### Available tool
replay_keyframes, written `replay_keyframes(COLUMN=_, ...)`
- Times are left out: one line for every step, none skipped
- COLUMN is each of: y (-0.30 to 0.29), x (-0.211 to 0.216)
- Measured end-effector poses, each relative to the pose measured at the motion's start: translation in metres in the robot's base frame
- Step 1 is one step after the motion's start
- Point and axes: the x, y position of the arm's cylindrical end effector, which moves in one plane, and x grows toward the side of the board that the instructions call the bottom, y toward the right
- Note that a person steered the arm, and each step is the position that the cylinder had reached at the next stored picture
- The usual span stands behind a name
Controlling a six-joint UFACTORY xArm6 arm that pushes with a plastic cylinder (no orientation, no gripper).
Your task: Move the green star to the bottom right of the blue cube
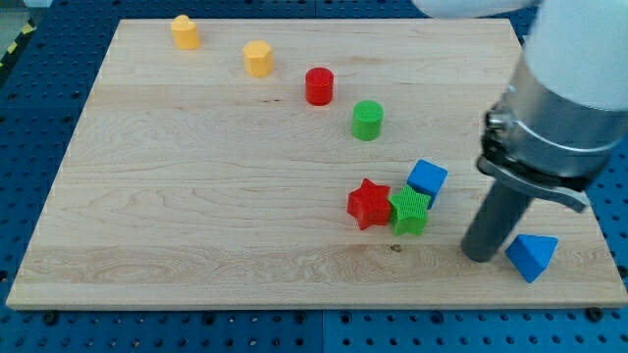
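The green star [409, 212] lies on the wooden board [196, 196] at the lower right, touching the blue cube [427, 178] above it to the right and the red star [369, 204] on its left. My tip [480, 255] rests on the board to the right of the green star, a short gap away, below and right of the blue cube. A blue triangular block [532, 257] lies just right of my tip.
A green cylinder [367, 120], a red cylinder [319, 85] and two yellow blocks [258, 59] [184, 31] run in a diagonal line toward the view's top left. The arm's body [564, 98] fills the upper right.
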Motion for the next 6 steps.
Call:
replay_keyframes(y=0.032, x=0.003)
replay_keyframes(y=0.054, x=0.006)
replay_keyframes(y=0.051, x=0.012)
replay_keyframes(y=-0.01, x=0.026)
replay_keyframes(y=-0.095, x=0.022)
replay_keyframes(y=-0.127, x=-0.009)
